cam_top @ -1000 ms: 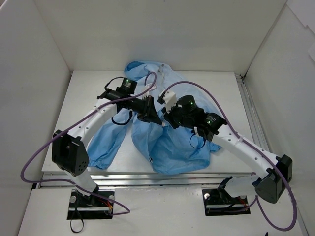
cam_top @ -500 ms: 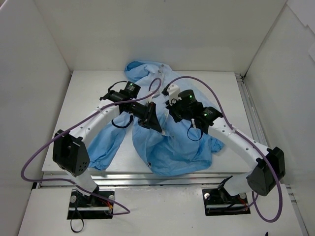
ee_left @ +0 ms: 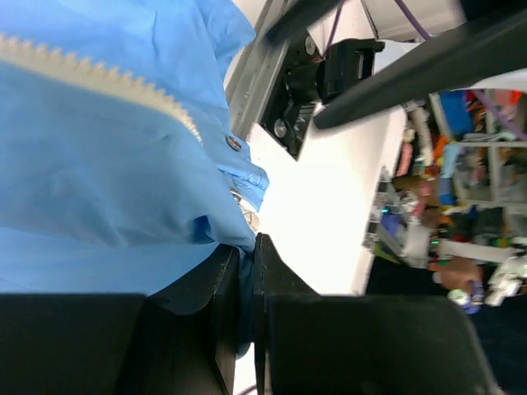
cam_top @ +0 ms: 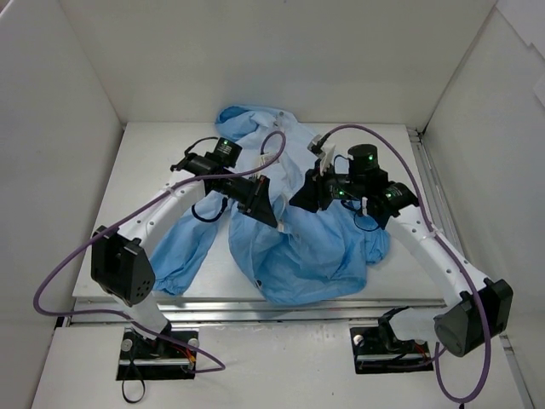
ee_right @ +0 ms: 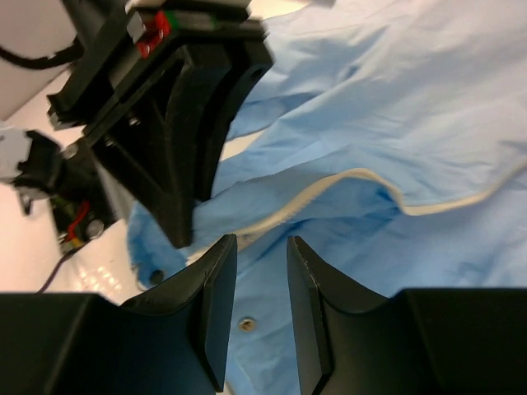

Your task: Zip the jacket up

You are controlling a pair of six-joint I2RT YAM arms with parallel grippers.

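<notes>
The left tool (ee_left: 247, 257) pinches a fold of the jacket (cam_top: 308, 249). The right tool (ee_right: 259, 251), slightly spread, hovers above the zipper (ee_right: 362, 176).

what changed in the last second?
The right arm swung its wrist right and toward the back; the right gripper now has its fingers apart, nothing between them. The left gripper stays shut on the jacket edge, barely moved. Jacket bulk unchanged.

White surface (cam_top: 145, 149), boxed in by plain white walls (cam_top: 272, 51). Metal rail (cam_top: 221, 311) along near edge. Blurred colourful clutter (ee_left: 461, 164) beyond, in left wrist view.
</notes>
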